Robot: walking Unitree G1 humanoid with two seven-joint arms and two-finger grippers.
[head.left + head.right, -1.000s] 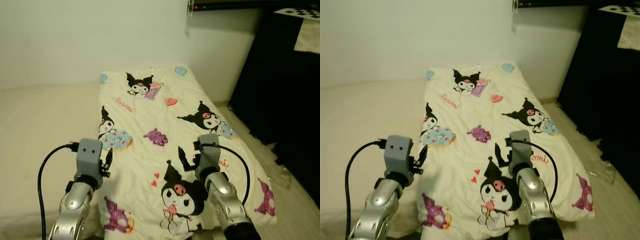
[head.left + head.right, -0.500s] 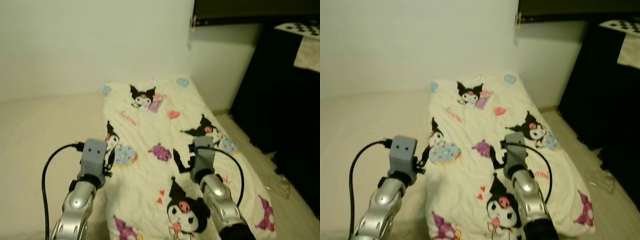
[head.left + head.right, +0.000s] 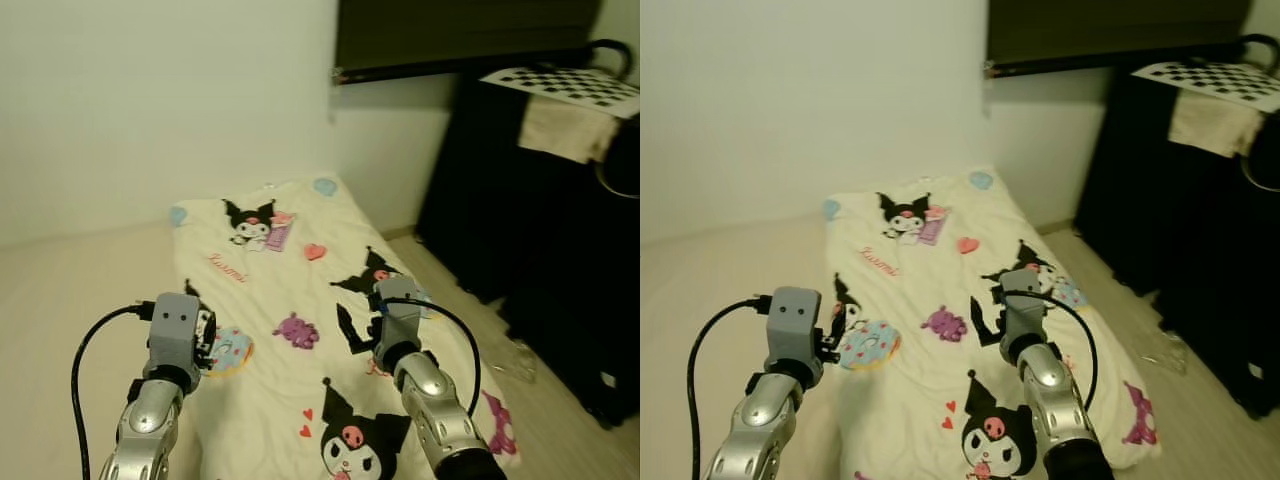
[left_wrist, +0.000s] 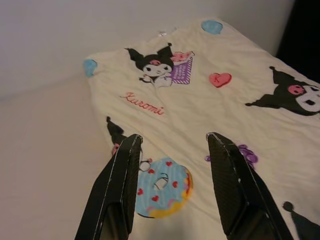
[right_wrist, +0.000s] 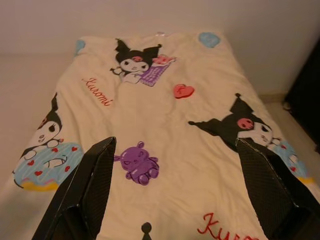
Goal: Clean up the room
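Bedding lies ahead: a plain cream mattress (image 3: 70, 290) on the left, with a cartoon-printed blanket (image 3: 300, 290) spread flat over its right part. Above the blanket's left edge hangs the left gripper (image 4: 172, 165), fingers apart and empty. Further right, the right gripper (image 5: 175, 180) hovers over the blanket's middle, its fingers spread wide, beside dark furniture (image 3: 540, 200).

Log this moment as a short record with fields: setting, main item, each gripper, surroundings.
setting: bedroom, cream bed against a pale wall
main item: cartoon-print blanket spread flat along the bed's right side
left gripper: raised over the blanket's left edge, above a blue donut print, jaws open, holding nothing
right gripper: raised over the blanket's middle, near a purple bear print, jaws open wide, empty
surroundings: dark cabinet on the right with a checkered board on top; wooden floor beside the bed
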